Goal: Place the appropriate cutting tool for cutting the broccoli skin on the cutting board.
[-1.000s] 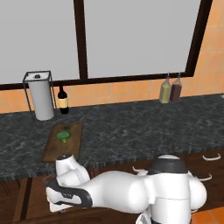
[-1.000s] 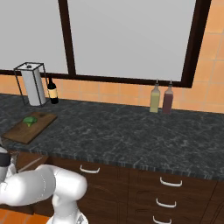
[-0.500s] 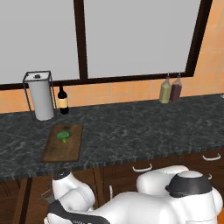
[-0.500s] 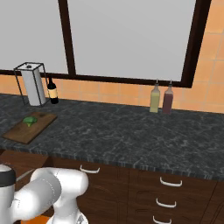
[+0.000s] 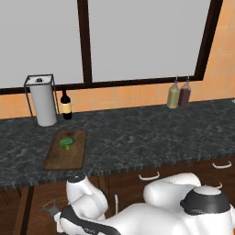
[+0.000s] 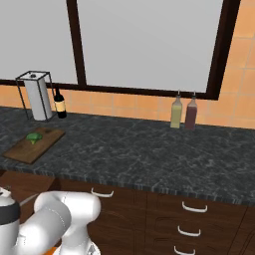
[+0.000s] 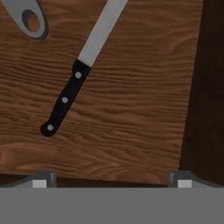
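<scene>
The knife [image 7: 72, 89] lies on a brown wooden surface below the hand, black riveted handle toward the lower left, silvery blade running up to the top edge. My gripper [image 7: 111, 181] hovers over it, open, fingertips [image 7: 41, 179] wide apart, nothing between them; the handle sits ahead and left of centre. The arm reaches down below the counter's front edge [image 5: 87, 176]. On the counter, the cutting board [image 5: 64, 153] carries the broccoli [image 5: 67, 142] near its far end; from the right base, the board [image 6: 30, 149] and the broccoli [image 6: 34, 137] appear at the left.
The grey peeler's looped handle end lies at the hand view's top left, beside the blade. A dark wall [image 7: 208, 87] borders the wood on the right. A paper towel holder [image 5: 40, 101], wine bottle [image 5: 66, 105] and two bottles [image 5: 179, 93] stand along the back wall.
The arm has folded down and right, dropping the hand from counter height to below the counter's front edge. Board and broccoli have stayed put.
</scene>
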